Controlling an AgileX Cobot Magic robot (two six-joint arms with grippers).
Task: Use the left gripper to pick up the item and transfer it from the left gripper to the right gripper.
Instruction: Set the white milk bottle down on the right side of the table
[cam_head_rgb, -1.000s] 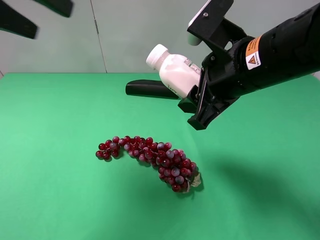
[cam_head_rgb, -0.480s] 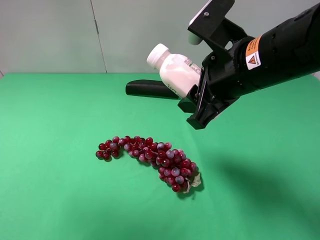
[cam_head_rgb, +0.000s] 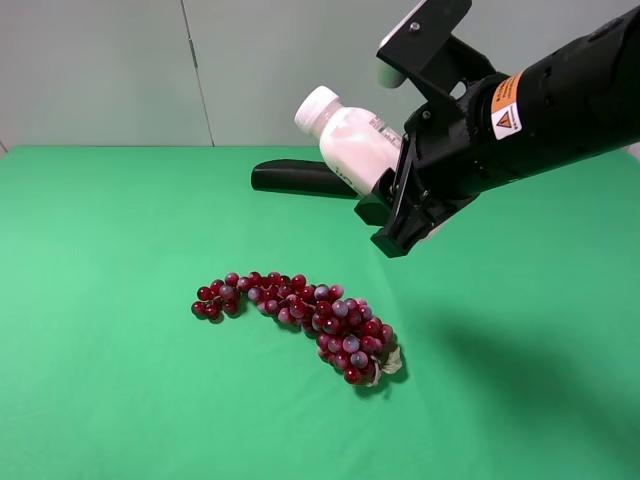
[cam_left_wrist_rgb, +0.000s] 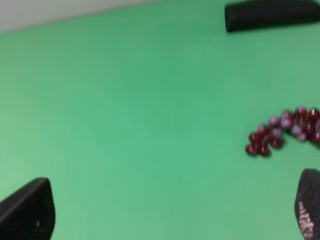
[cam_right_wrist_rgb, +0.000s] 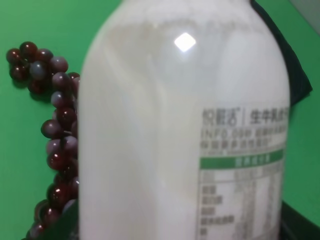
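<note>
**A:** What takes up the most room?

**B:** The green table (cam_head_rgb: 120, 400). After that comes the right arm (cam_head_rgb: 560, 95), black, reaching in from the right of the high view and held above the table.

**A:** And its right gripper (cam_head_rgb: 392, 205)?

**B:** Its jaws are clamped on the white plastic bottle (cam_head_rgb: 352, 148). The bottle is in the air, off the table and tilted, with its white screw cap (cam_head_rgb: 316, 108) pointing up and to the left in the high view.

**A:** What lies on the table?

**B:** A long black case (cam_head_rgb: 300, 178) lies at the far side. In the high view the bottle covers its right end. A bunch of red grapes (cam_head_rgb: 300, 310) curves across the middle, well apart from the case.

**A:** The left gripper (cam_left_wrist_rgb: 167, 207)?

**B:** It shows only in its own wrist view, which is blurred. Its two black fingers (cam_left_wrist_rgb: 27, 212) stand wide apart with only green table between them.

**A:** Any small details?

**B:** The bottle's printed label (cam_right_wrist_rgb: 242, 165) has a green band. An orange-and-white warning sticker (cam_head_rgb: 507, 105) sits on the right arm.
</note>
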